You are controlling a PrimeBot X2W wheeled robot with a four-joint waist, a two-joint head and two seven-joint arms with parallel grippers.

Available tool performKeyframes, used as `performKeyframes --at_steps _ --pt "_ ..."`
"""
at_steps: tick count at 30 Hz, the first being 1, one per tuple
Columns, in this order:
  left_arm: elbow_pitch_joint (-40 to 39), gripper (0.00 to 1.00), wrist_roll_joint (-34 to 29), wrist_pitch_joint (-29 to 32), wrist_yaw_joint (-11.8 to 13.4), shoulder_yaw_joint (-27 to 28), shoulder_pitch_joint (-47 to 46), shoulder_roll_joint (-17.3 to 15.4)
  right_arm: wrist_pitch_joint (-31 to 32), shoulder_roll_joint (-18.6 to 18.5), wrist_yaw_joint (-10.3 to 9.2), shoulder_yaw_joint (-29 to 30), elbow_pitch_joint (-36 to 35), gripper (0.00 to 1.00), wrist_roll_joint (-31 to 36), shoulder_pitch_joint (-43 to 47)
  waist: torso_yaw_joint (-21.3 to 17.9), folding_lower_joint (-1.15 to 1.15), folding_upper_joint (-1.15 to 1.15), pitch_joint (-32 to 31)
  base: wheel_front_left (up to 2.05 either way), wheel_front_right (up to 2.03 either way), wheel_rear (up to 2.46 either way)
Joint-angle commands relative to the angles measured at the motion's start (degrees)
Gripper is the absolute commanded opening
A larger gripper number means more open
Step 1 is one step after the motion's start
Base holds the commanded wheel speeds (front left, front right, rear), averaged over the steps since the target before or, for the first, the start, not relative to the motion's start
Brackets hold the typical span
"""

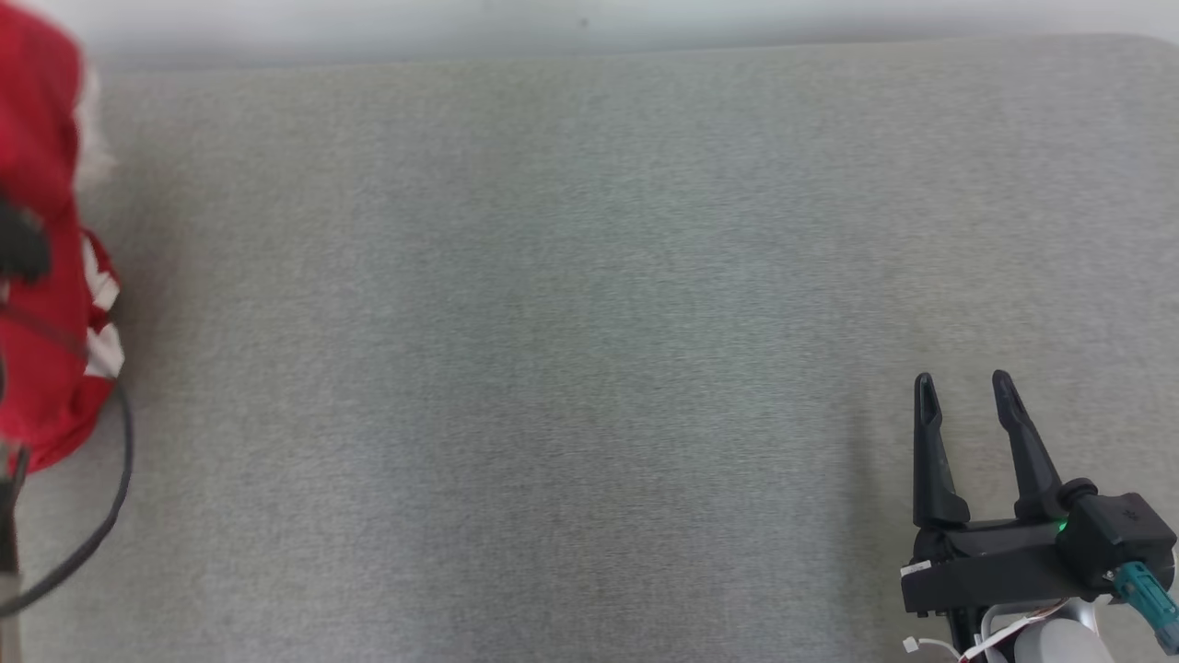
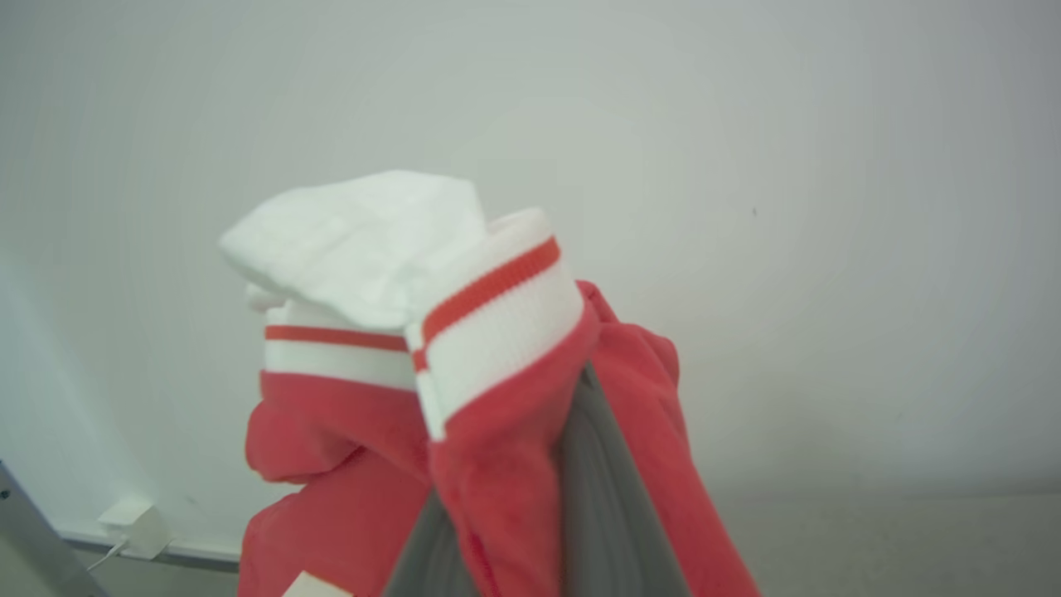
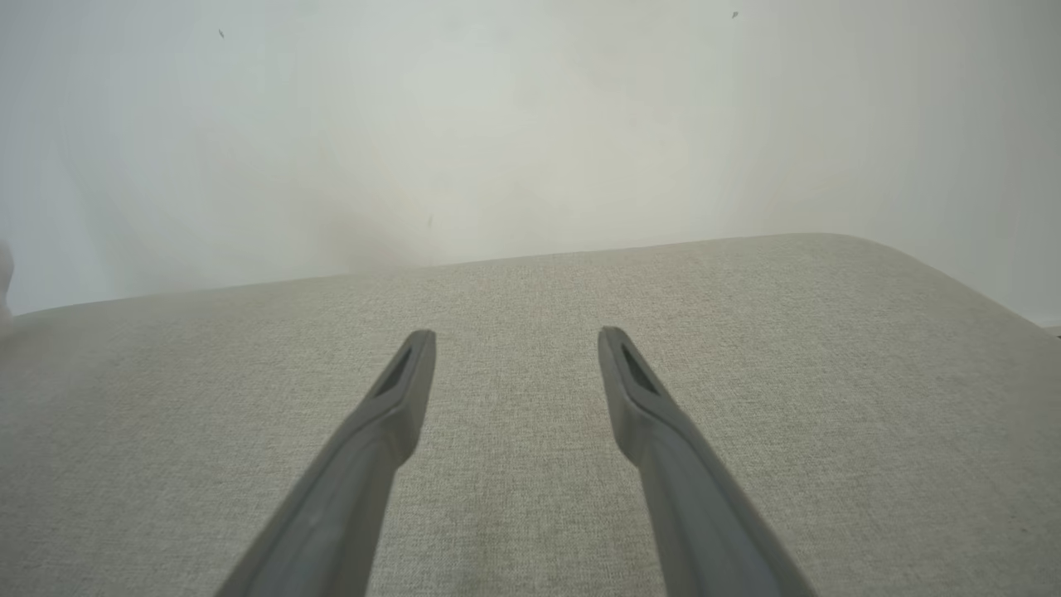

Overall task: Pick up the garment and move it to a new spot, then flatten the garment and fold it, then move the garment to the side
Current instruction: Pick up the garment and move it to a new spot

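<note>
The garment (image 1: 41, 276) is red with white, red-striped ribbed cuffs, bunched at the far left edge of the head view and lifted off the grey surface. In the left wrist view the garment (image 2: 497, 464) drapes over my left gripper (image 2: 530, 431), which is shut on it. The grey fingers (image 2: 601, 497) show between the red folds, and their tips are hidden by cloth. The striped cuffs (image 2: 497, 323) stick up above them. My right gripper (image 1: 963, 382) hovers open at the lower right over bare fabric, with nothing between its fingers (image 3: 515, 336).
A wide grey upholstered surface (image 1: 589, 322) spreads before me, ending at a pale wall (image 1: 589, 23) behind. A dark cable (image 1: 120, 479) loops down at the left edge beside the garment. A small white box (image 2: 137, 526) sits low on the wall.
</note>
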State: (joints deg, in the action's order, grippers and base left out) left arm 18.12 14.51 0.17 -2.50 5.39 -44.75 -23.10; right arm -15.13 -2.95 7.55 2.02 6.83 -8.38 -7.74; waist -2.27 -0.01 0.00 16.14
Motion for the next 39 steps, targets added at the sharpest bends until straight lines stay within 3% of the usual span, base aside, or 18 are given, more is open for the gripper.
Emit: performKeyframes --at_steps 1,7,14,19,23,28,33,39 --pt "-1.0 0.0 0.0 -0.2 -0.5 -0.6 -1.8 0.3 0.0 0.1 -0.12 0.0 0.2 1.0 -0.9 0.7 -1.5 0.01 0.0 -1.1 0.0 0.0 0.0" --pt "-6.7 0.0 -1.8 1.9 -2.5 -8.5 -9.3 3.6 0.0 0.1 -0.12 -0.9 1.2 1.0 -3.5 0.8 -5.5 0.01 0.0 -2.4 0.0 0.0 0.0" --pt "-8.5 0.0 -2.4 4.5 -4.0 -19.0 -16.2 10.6 0.0 0.1 -0.12 -1.4 2.2 1.0 -6.1 1.3 -11.4 0.01 0.0 -3.4 0.0 0.0 0.0" --pt "-7.0 0.0 -1.0 4.3 -4.5 -25.6 -17.4 16.6 0.0 0.1 -0.12 -0.9 2.7 1.0 -7.4 1.8 -14.6 0.01 0.0 -3.7 0.0 0.0 0.0" --pt "-4.7 0.0 1.2 3.2 -4.5 -31.3 -14.6 19.2 0.0 0.1 -0.12 -0.4 2.7 1.0 -7.5 2.1 -15.7 0.01 0.0 -3.6 0.0 0.0 0.0" --pt "-1.7 0.0 4.0 0.7 -2.6 -35.5 -9.3 20.0 0.0 0.1 -0.12 0.5 2.5 1.0 -6.8 1.8 -15.5 0.01 0.0 -2.4 0.0 0.0 0.0" --pt "1.6 0.0 6.5 -3.2 0.8 -35.1 -1.9 20.0 0.0 0.1 -0.12 1.4 2.5 1.0 -5.6 1.4 -13.3 0.01 0.0 -1.4 0.0 0.0 0.0" --pt "5.9 0.0 8.5 -7.3 3.0 -32.7 7.7 16.5 0.0 0.1 -0.12 1.6 2.7 1.0 -4.4 1.0 -9.9 0.01 0.0 -1.3 0.0 0.0 0.0"
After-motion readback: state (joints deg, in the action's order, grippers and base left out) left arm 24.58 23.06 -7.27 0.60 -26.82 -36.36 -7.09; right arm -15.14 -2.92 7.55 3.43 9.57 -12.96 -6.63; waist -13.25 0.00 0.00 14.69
